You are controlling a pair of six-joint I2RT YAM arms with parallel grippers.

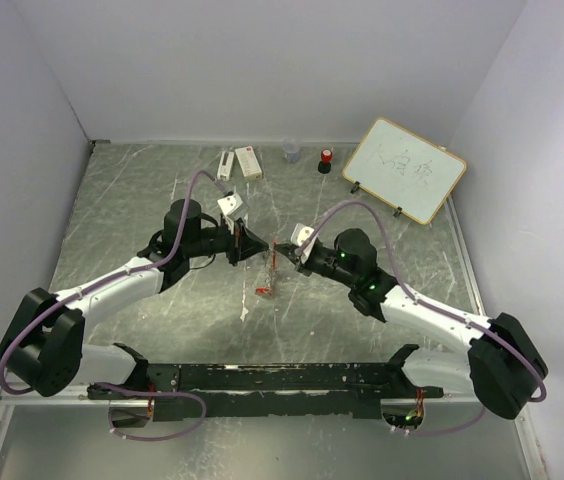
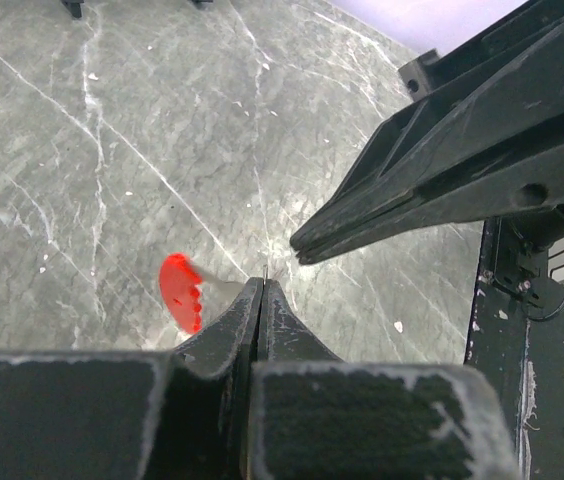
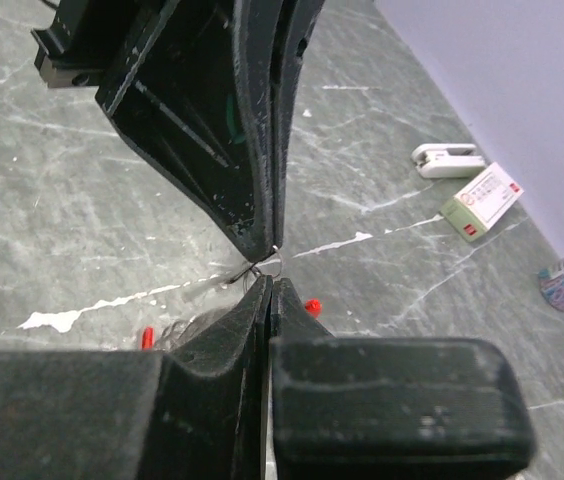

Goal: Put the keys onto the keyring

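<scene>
Both end effectors are close together, tip to tip above the middle of the counter. The left end effector pinches the keyring by its thin wire loop. The right end effector is closed right against that loop, but I can't tell if it actually grips it. The keyring's red piece dangles lengthwise toward the counter.

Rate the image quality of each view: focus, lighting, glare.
Top external: even, soft light, sharp, only faint sheen on the table. Left wrist: the red plastic piece is blurred and oversaturated; the left end effector is soft up close. Right wrist: the right end effector is soft, the wire ring barely resolves.
</scene>
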